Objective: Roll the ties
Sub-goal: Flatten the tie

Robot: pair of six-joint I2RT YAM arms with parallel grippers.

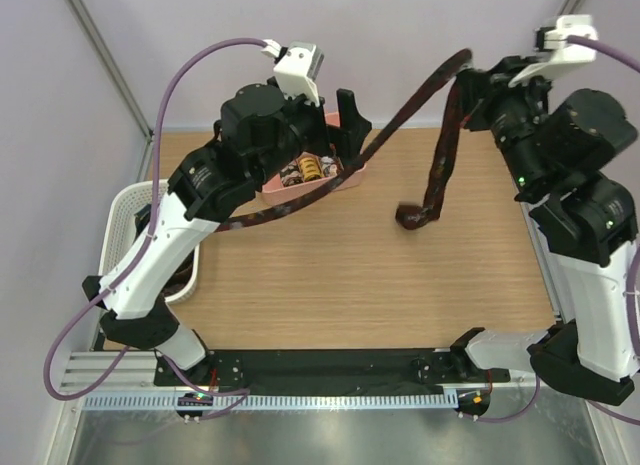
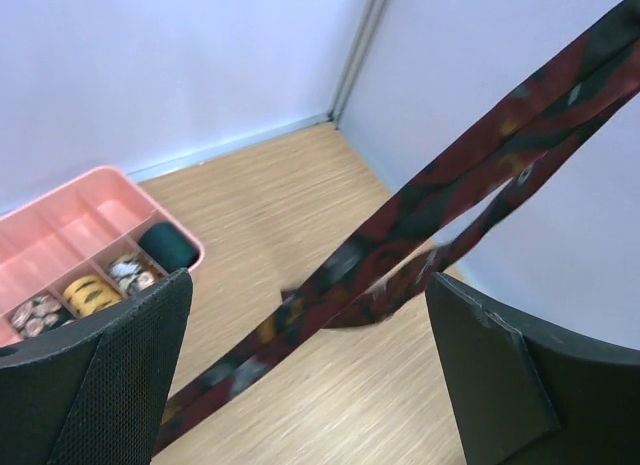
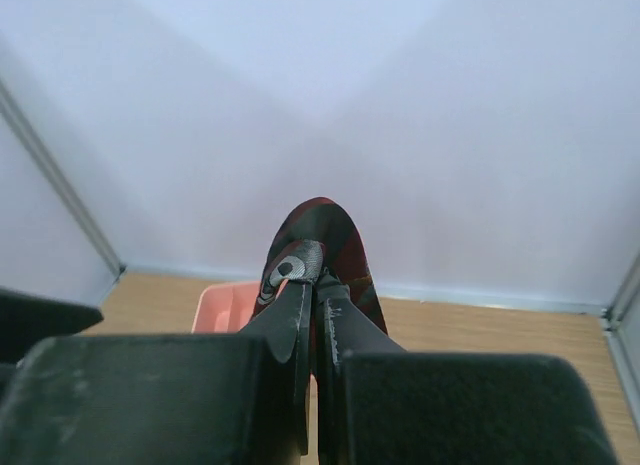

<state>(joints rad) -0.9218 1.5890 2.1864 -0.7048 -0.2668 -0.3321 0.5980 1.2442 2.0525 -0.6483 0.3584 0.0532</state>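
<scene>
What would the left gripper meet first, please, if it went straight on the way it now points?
The left gripper would most likely meet the dark red tie, which runs slantwise across the gap between its open jaws; beyond it lies the wall. How near the tie is, I cannot tell.

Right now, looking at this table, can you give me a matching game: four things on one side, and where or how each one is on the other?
1. left gripper
2. right gripper
3. pink tray
4. white basket

a. holds small rolled coils
b. open wide
c. at the table's left edge
d. clamped shut on the tie

Pairs: 1-b, 2-d, 3-a, 4-c
</scene>
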